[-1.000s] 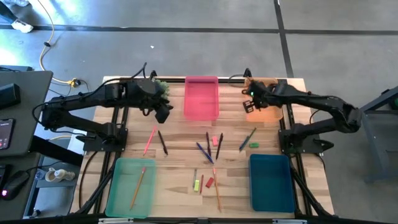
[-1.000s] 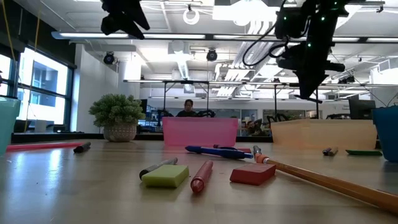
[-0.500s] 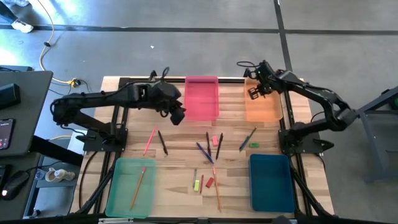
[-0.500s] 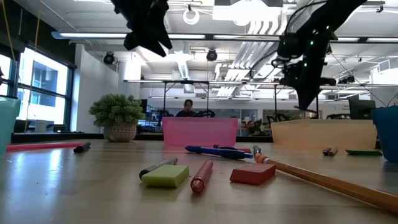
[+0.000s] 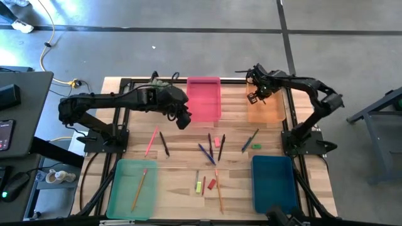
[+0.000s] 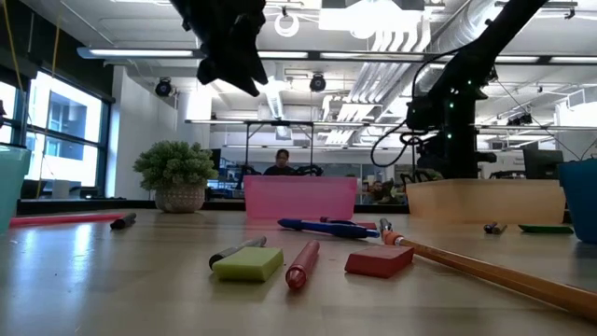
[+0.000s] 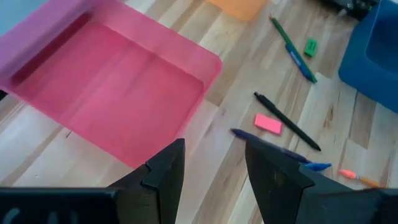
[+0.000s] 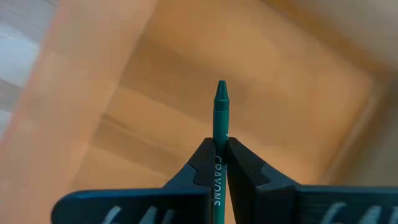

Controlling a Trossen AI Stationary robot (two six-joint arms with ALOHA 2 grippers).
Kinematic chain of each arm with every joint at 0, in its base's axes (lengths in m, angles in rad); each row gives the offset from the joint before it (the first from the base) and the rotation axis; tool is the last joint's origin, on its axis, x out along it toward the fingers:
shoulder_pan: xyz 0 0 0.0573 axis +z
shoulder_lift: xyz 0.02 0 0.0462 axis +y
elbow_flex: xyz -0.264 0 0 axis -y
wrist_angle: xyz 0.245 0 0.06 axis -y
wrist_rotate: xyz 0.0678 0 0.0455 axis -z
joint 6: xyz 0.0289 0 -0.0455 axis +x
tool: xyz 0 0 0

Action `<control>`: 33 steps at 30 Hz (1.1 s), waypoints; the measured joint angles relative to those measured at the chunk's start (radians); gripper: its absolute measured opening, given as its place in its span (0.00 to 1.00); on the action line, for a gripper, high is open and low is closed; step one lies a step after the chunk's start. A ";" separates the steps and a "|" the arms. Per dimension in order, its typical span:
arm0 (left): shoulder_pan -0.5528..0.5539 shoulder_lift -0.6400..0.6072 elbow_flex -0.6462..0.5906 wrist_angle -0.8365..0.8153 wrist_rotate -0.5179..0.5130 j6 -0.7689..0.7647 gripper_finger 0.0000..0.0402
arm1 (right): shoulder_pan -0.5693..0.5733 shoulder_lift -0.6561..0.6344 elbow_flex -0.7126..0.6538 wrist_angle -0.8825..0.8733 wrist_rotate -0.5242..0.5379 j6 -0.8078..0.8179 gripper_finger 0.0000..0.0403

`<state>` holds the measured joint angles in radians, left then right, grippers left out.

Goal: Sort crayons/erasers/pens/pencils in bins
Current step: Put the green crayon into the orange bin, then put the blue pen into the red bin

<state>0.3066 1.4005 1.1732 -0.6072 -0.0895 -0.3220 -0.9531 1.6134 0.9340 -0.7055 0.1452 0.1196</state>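
Note:
My right gripper (image 8: 221, 148) is shut on a dark green crayon (image 8: 221, 106) and hangs over the far left part of the orange bin (image 5: 267, 108). My left gripper (image 7: 214, 177) is open with nothing between its fingers. It hovers above the near left corner of the pink bin (image 5: 204, 99). Loose on the wood lie pens (image 5: 207, 150), a pink eraser (image 5: 217, 142), a green eraser (image 5: 256, 146), a pink pencil (image 5: 151, 141) and an orange pencil (image 5: 218, 191). Another orange pencil (image 5: 139, 188) lies in the green bin (image 5: 122, 194). My right gripper pinches the crayon's paper-wrapped shaft (image 8: 220, 134) between its two fingers. The crayon lies along the fingers, which point steeply down, and its pointed tip (image 8: 221, 87) sticks out past their ends. It is clear of the orange bin's floor.
The blue bin (image 5: 274, 183) stands at the near right. A black pen (image 5: 164, 144) lies beside the pink pencil. A yellow-green eraser (image 5: 199, 186) and a red eraser (image 5: 211, 184) lie near the front. A potted plant (image 6: 177, 173) stands at the far edge.
My right gripper has sunk toward the orange bin with the crayon and tipped more steeply down. My left gripper has gone down and toward the table's right, along the pink bin's left side to its near corner, staying open.

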 joint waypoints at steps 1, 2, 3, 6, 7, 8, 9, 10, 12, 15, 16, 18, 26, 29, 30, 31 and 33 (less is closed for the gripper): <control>-0.004 0.004 0.000 0.001 0.001 0.016 0.39 | -0.003 0.005 0.000 0.000 -0.001 0.000 0.02; -0.011 0.009 0.000 0.011 0.002 0.037 0.39 | -0.004 0.010 0.000 0.000 -0.002 0.002 0.03; -0.018 0.014 0.000 0.020 0.002 0.059 0.39 | -0.007 0.012 0.000 -0.003 -0.005 0.002 0.04; -0.035 0.027 0.000 0.048 0.002 0.115 0.39 | -0.010 0.011 0.000 -0.009 -0.009 0.003 0.12; -0.042 0.033 0.000 0.063 0.002 0.131 0.39 | -0.010 0.008 0.000 -0.014 -0.014 0.009 0.15; -0.048 0.039 0.000 0.068 0.003 0.148 0.39 | -0.010 0.003 0.000 -0.018 -0.017 0.017 0.18; -0.049 0.045 0.000 0.073 0.007 0.164 0.39 | -0.009 -0.003 0.000 -0.017 -0.021 0.030 0.21; -0.053 0.051 0.000 0.087 0.019 0.183 0.39 | -0.009 -0.012 0.000 -0.020 -0.032 0.038 0.24; -0.056 0.064 0.000 0.111 0.063 0.227 0.39 | -0.009 -0.040 0.000 -0.027 -0.062 0.058 0.29; -0.062 0.086 0.000 0.137 0.103 0.274 0.39 | -0.004 -0.107 0.000 -0.042 -0.081 0.116 0.32; -0.065 0.091 0.000 0.152 0.114 0.289 0.40 | 0.000 -0.138 0.000 -0.045 -0.090 0.135 0.32; -0.067 0.095 0.000 0.158 0.122 0.329 0.42 | 0.014 -0.204 0.000 -0.056 -0.095 0.164 0.32; -0.081 0.097 0.012 0.157 0.111 0.452 0.55 | 0.143 -0.460 0.000 -0.091 -0.098 0.354 0.32; -0.087 0.097 0.041 0.160 0.111 0.484 0.56 | 0.205 -0.522 0.000 -0.092 -0.093 0.438 0.32; -0.087 0.097 0.050 0.159 0.111 0.500 0.56 | 0.226 -0.538 0.000 -0.092 -0.090 0.461 0.32; -0.087 0.097 0.059 0.158 0.111 0.514 0.56 | 0.247 -0.550 0.000 -0.092 -0.083 0.483 0.32; -0.087 0.096 0.077 0.159 0.112 0.531 0.54 | 0.285 -0.569 0.000 -0.091 -0.067 0.523 0.32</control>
<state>0.2195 1.4969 1.2500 -0.4480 0.0221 0.2092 -0.6677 1.0448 0.9340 -0.7967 0.0783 0.6423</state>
